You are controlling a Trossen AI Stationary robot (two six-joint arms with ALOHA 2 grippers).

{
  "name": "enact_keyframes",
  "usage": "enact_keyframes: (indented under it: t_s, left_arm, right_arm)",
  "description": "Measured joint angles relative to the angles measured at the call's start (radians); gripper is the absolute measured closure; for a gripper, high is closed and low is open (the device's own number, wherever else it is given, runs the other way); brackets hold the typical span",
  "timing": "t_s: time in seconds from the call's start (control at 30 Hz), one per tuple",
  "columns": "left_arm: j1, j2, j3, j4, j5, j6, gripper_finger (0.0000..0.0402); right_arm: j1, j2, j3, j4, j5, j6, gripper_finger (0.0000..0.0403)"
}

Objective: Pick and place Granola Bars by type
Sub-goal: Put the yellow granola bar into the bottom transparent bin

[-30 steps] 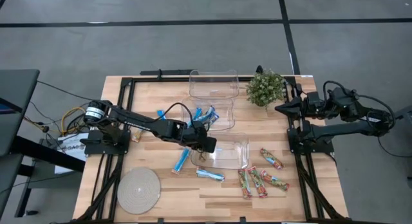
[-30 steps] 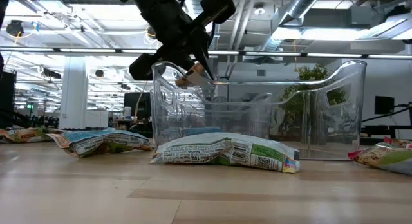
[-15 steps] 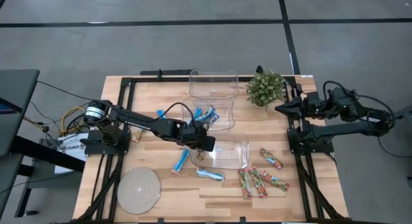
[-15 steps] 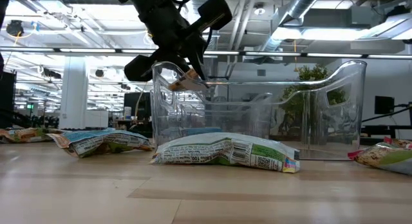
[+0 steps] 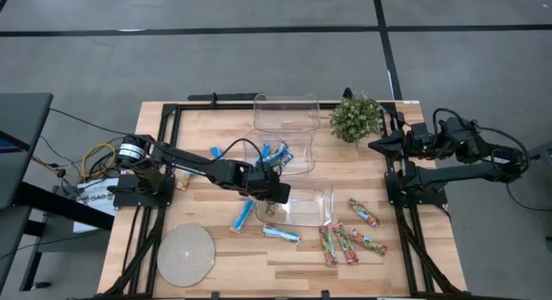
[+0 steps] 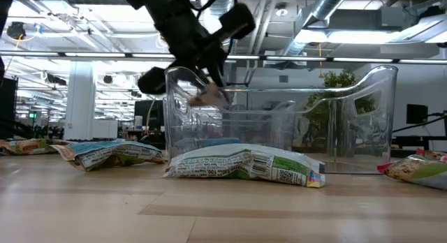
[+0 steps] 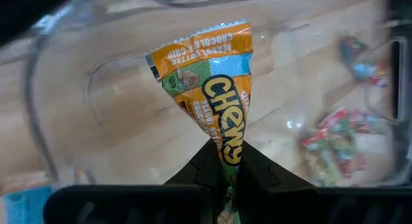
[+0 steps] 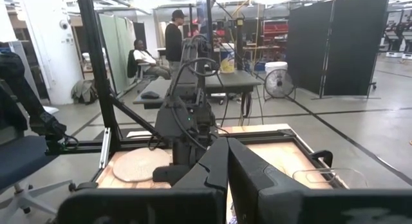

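**A:** Where was the bar that mattered, and what held it?

**B:** The left gripper [image 5: 274,190] was clenched on a tan-brown and blue granola bar [image 7: 215,89]. In the left wrist view the bar's long axis ran straight out from the pinched end, away from the fingers. It hung above the near clear bin [image 5: 321,206], at that bin's left wall.

**A:** So which way did the drop point lie?

**B:** Just below and slightly to the right, inside the bin. The left arm was stretched low across the table [image 5: 164,119] from its base on the left, wrist tilted down over the bin's rim. I judged only a short move inward was needed before letting go.

**A:** And the other arm?

**B:** The right gripper [image 5: 377,143] was closed on nothing, folded back at the table's right edge near a small plant [image 5: 355,117], well apart. Other bars, blue [image 5: 243,215] and red-green-orange [image 5: 364,212], lay loose on the wood.
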Motion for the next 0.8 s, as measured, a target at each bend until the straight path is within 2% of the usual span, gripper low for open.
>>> enact_keyframes:
  t_s: [0.57,0.67,0.8]
  left_arm:
    - [0.005,-0.001,-0.002,-0.001,0.013,0.032,0.0383]
    - [0.005,-0.001,-0.002,0.000,0.020,0.035,0.0370]
    - [0.005,-0.001,-0.002,0.000,0.018,0.035,0.0333]
  right_arm:
    - [0.000,0.000,0.000,0.000,0.000,0.000,0.0403]
    - [0.000,0.000,0.000,0.000,0.000,0.000,0.0403]
    - [0.000,0.000,0.000,0.000,0.000,0.000,0.0403]
